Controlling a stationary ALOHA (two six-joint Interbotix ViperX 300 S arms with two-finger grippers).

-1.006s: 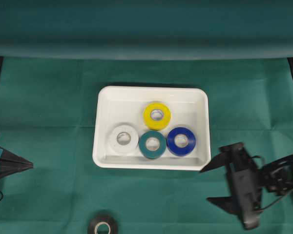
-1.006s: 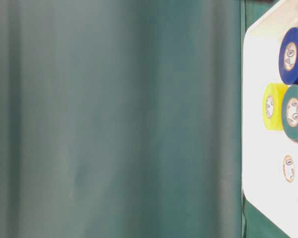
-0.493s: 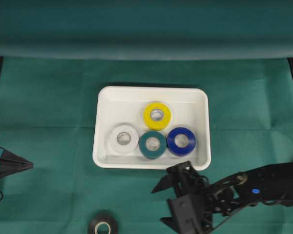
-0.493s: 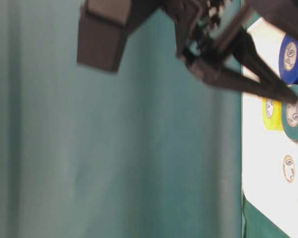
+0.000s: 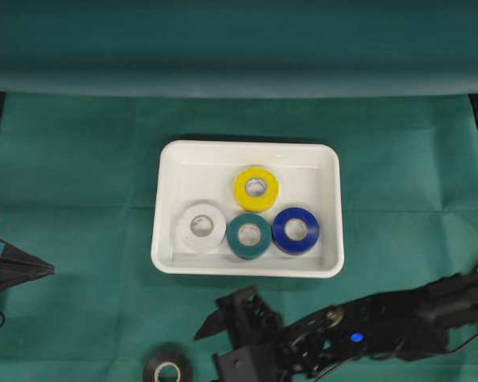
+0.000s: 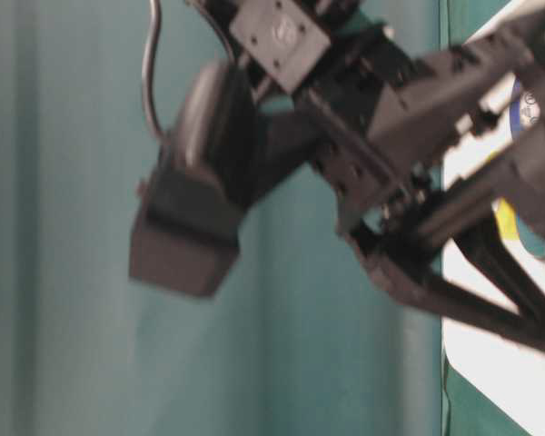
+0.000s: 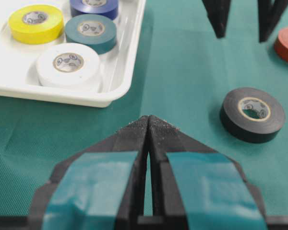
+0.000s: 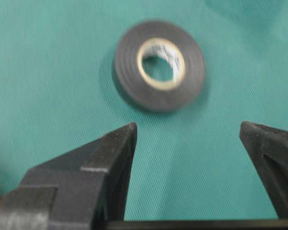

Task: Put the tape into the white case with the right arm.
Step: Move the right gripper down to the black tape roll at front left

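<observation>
A: What sits at the left edge of the overhead view?
B: The left gripper (image 5: 48,271), fingers pressed together, empty.
A: And the tape?
B: A black roll (image 5: 167,368) lies flat on the cloth at bottom centre, outside the case (image 5: 166,199), which holds white, teal, yellow and blue rolls.
A: The right gripper?
B: The right gripper (image 8: 187,139) is spread wide just beside the black roll, not touching it, holding nothing.

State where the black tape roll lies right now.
The black tape roll lies flat on the green cloth at the overhead view's bottom edge, below the white case, left of the right hand.
</observation>
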